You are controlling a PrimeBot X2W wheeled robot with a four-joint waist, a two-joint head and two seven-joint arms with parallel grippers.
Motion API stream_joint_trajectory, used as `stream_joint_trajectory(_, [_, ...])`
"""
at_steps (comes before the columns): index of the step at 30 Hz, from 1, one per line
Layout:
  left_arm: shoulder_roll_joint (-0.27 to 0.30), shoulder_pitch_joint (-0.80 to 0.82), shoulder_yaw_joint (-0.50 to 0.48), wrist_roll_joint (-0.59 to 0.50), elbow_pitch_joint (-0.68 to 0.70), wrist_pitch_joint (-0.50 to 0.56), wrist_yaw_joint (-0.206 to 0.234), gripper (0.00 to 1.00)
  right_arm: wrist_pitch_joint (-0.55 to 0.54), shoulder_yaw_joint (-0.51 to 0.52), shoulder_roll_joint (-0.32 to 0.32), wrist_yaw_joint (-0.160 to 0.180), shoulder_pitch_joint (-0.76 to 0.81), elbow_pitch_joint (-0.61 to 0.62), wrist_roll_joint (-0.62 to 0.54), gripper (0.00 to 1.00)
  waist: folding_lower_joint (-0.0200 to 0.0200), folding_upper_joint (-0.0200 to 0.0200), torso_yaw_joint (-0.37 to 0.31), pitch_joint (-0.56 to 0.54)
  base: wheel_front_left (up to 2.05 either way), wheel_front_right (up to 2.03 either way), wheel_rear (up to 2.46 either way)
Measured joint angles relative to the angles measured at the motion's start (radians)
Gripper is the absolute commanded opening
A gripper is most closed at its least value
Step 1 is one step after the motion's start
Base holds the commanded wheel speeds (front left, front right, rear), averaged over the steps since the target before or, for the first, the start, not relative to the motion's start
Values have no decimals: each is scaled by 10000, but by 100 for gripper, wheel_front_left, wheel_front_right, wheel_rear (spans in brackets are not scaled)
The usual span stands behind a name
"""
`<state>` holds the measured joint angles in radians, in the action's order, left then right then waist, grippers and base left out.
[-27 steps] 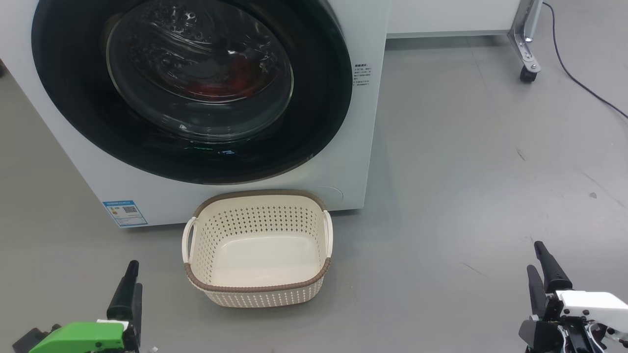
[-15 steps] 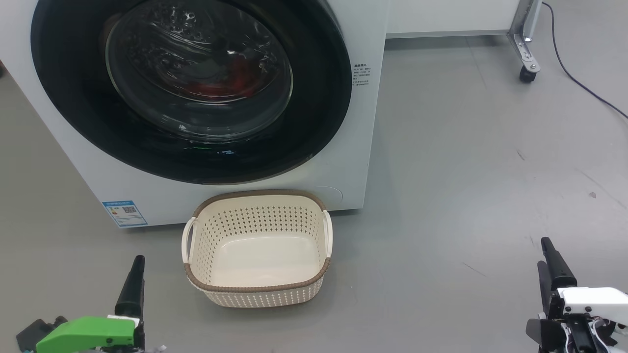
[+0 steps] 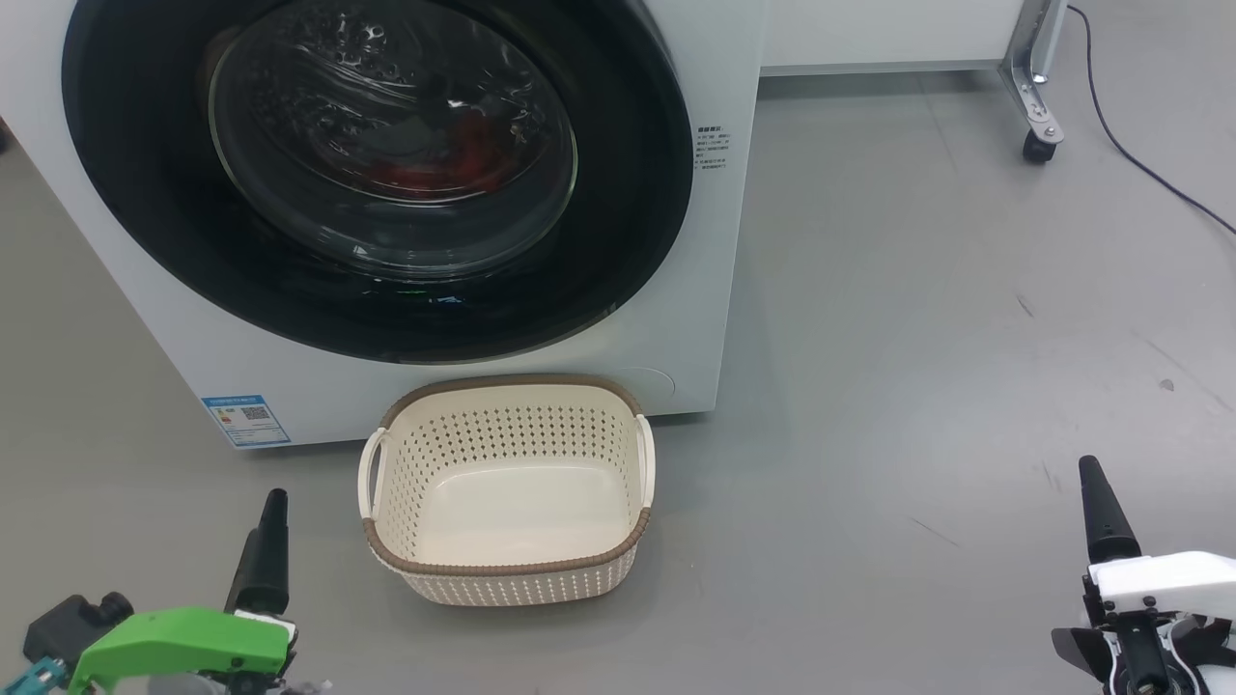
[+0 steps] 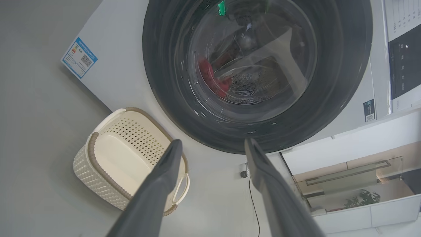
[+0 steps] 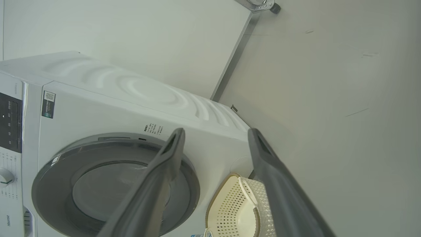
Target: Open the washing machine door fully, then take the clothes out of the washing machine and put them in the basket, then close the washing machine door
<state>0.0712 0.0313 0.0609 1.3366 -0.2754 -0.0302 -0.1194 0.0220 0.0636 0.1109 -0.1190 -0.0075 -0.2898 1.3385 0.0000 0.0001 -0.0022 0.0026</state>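
Note:
The white washing machine (image 3: 719, 241) stands at the upper left, its door (image 3: 637, 203) shut flat against the front. Through the glass bowl I see red clothes (image 3: 454, 159) lying in the drum, also red in the left wrist view (image 4: 210, 77). The cream basket (image 3: 507, 569) sits on the floor just in front of the machine with nothing in it. My left gripper (image 3: 274, 504) hangs open at the lower left, left of the basket and well short of the door. My right gripper (image 3: 1091, 471) is open at the lower right, far from the machine.
A blue sticker (image 3: 244, 418) marks the machine's lower front corner. A metal frame leg on a caster (image 3: 1038, 135) and a black cable (image 3: 1149, 174) lie at the far right. Grey floor (image 3: 917, 338) spreads to the right of the machine.
Both grippers have crept up the head view and turned edge-on, the left one drifting slightly right, the right one further right. Door, basket and clothes have not moved.

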Motion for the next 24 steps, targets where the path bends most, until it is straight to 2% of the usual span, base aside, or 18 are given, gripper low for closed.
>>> stream_joint_trajectory(6, [140,87,259,-957,0,-199,102,100,230,-309,259,88,-3,48,-1016,100,0,0,-4,-13,0,0,0])
stream_joint_trajectory(24, [422,197,1072,-4382,201,-823,855,100,911,-1319,798,606,-33,226,-4059,100,0,0,-29,-53,0,0,0])
